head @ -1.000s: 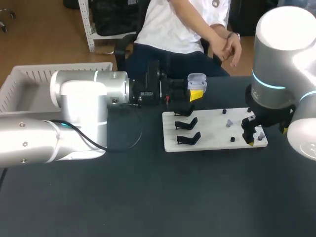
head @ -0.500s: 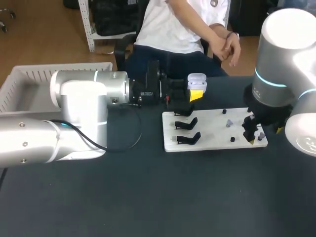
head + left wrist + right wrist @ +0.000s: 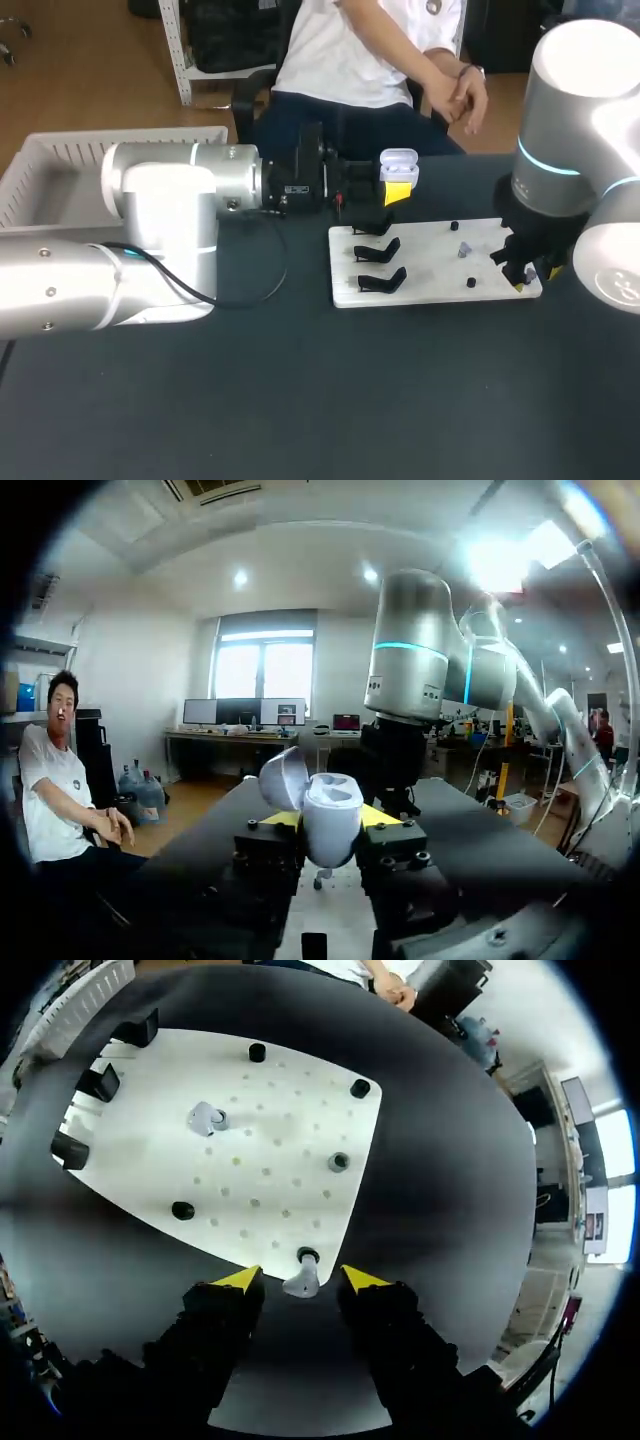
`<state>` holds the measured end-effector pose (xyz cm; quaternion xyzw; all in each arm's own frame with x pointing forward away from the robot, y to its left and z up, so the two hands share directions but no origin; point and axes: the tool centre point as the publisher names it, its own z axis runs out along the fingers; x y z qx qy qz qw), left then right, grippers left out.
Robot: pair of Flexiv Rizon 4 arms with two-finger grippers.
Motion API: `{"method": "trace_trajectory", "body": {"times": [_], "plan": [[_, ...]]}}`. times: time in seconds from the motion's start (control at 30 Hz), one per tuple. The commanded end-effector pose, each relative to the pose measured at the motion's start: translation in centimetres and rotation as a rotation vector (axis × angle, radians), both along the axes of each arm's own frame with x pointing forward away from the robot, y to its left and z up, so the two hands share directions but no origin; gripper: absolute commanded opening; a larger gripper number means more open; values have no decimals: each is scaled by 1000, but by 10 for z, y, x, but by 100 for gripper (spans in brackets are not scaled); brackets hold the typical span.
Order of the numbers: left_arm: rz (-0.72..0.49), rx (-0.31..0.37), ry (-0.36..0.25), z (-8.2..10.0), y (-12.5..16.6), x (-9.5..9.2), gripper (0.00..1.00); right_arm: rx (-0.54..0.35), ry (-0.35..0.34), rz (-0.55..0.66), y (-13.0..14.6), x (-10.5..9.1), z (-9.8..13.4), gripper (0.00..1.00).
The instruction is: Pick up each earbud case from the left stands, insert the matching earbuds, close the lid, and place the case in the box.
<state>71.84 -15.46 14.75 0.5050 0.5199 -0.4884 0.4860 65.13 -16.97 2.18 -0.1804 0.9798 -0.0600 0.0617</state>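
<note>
Early in task. Left gripper (image 3: pixel 331 822) clamped on opened earbud case (image 3: pixel 330 805), held above board (image 3: pixel 430 290). Right gripper (image 3: pixel 301 1278) spread apart around an earbud (image 3: pixel 299 1284), not yet gripping; to do: inserting, closing, boxing.

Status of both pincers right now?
Left pincer: shut on the earbud case, lid open.
Right pincer: open, an earbud between its tips, not gripped.

Setting: robotics lab bench. Evidence: two grey-white robot arms, the left arm (image 3: pixel 160 235) and the right arm (image 3: pixel 575 130), stand over a dark table (image 3: pixel 300 400) with a white perforated fixture board (image 3: pixel 425 265) bearing black stands (image 3: pixel 380 250) and small black pegs (image 3: pixel 470 283). A white slatted basket (image 3: pixel 50 170) sits at the table's left end.
</note>
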Motion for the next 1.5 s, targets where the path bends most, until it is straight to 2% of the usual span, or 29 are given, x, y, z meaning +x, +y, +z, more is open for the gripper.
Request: {"method": "trace_trajectory", "body": {"times": [0.03, 0.2, 0.63, 0.83, 1.1, 1.17, 1.33, 1.5], "plan": [[-3, 2, 1, 0, -1, 2, 0, 0, -4, -7, -1, -3, 0, 47], [-3, 2, 1, 0, -1, 2, 0, 4, -6, -17, -1, -3, 0, 45], [-3, 2, 1, 0, -1, 2, 0, 10, -13, -28, -2, -1, 1, 29], [-3, 2, 1, 0, -1, 2, 0, 12, -9, -26, 0, 0, -1, 26], [-3, 2, 1, 0, -1, 2, 0, 9, -4, -22, 3, 1, -1, 0], [-3, 2, 1, 0, -1, 2, 0, 6, -2, -21, 3, 1, 0, 0], [-3, 2, 1, 0, -1, 2, 0, -11, 1, -39, 4, -1, 11, 0], [-3, 2, 1, 0, -1, 2, 0, 12, 18, -94, 11, -7, 39, 0]]}}
